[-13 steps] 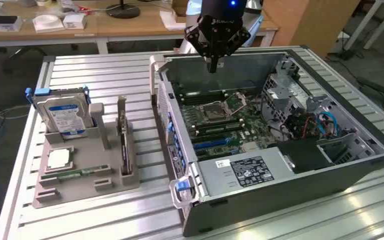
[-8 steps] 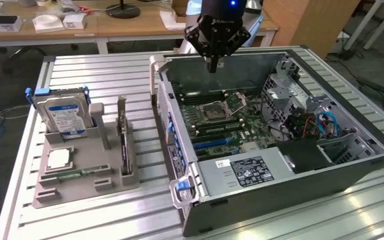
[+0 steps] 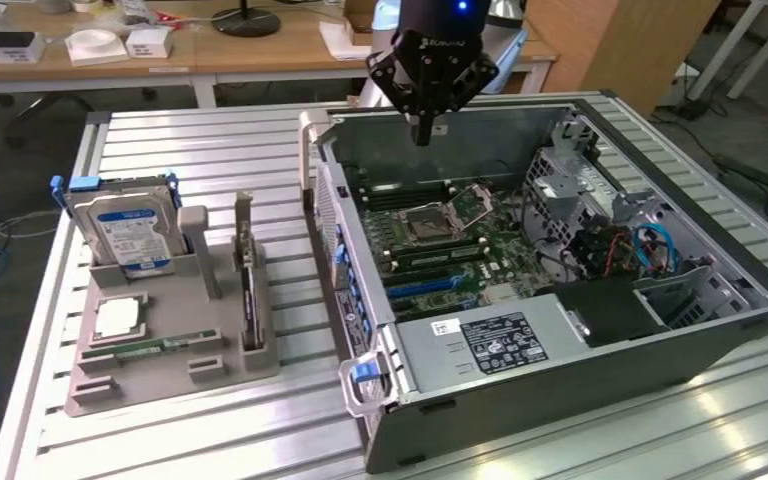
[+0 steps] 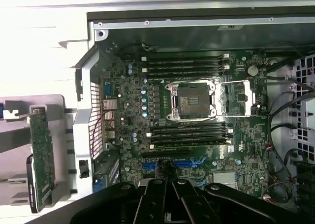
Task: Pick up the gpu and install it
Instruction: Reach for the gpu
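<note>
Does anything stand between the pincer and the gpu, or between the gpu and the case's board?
Only the case's side wall rises between them: the shut, empty pincer hangs over the board, the gpu stands upright in the grey holder outside. Nothing covers the gpu from above, and the blue slot on that board looks bare.

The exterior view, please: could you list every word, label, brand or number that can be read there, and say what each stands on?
No text can be read with confidence.
Black-and-white label on the grey metal power supply box: print too small to read.
Blue label on the silver hard drive: too small to read.
Pale lettering on the black gripper: too blurred to read.
</note>
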Available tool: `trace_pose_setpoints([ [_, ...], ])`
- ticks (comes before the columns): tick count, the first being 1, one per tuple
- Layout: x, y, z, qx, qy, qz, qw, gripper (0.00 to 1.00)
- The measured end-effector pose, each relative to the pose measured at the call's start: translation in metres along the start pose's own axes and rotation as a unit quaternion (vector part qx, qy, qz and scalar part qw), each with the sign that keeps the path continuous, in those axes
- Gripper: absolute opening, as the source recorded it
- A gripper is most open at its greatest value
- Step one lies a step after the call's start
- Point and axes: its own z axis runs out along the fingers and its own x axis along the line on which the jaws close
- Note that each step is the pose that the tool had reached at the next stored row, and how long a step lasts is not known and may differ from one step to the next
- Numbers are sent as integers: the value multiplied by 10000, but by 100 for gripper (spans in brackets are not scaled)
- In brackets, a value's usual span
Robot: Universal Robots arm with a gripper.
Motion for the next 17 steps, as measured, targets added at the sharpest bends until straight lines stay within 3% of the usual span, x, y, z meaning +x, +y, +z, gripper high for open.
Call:
trace_pose_setpoints([
  [17,152,-11,-4,0,0,0,10000,10],
])
